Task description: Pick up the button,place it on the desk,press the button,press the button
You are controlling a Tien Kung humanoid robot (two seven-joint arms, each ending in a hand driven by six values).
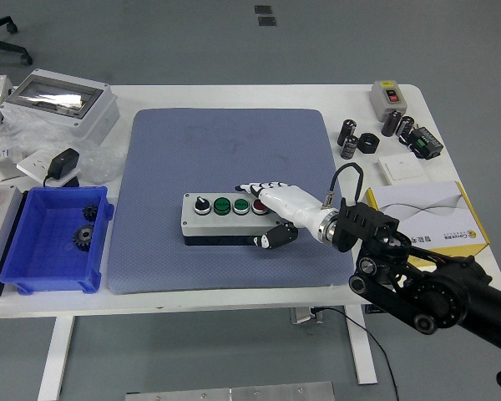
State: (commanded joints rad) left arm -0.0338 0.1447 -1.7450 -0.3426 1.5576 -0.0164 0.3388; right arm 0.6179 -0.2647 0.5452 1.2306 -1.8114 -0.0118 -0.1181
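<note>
White tabletop (234,96) fills most of the view, standing on a grey floor that shows beyond its far edge and beneath its near edge, where a table leg and a cable hang down. A large blue-grey mat (225,150) covers the middle of the table. On the near half of the mat lies the button box (221,217), a grey and black housing with a black selector knob, two green buttons and a red button in a row along its top. The robot's right hand (271,213), white with black fingertips, reaches in from the lower right on a black arm and rests on the right end of the box: its fingers lie flat and close together over the top by the red button, while the thumb curls against the near side of the box. Whether a fingertip is pushing the red button down cannot be told. At the left of the mat sits a blue bin (33,276) holding black gears. Far left on the table is a grey enclosure with a clear lid (58,102), with a black plug adapter (64,163) near it. To the right of the mat are black cylinders (351,138), a small grey switch box (390,97) and a yellow and white carton (426,213).
</note>
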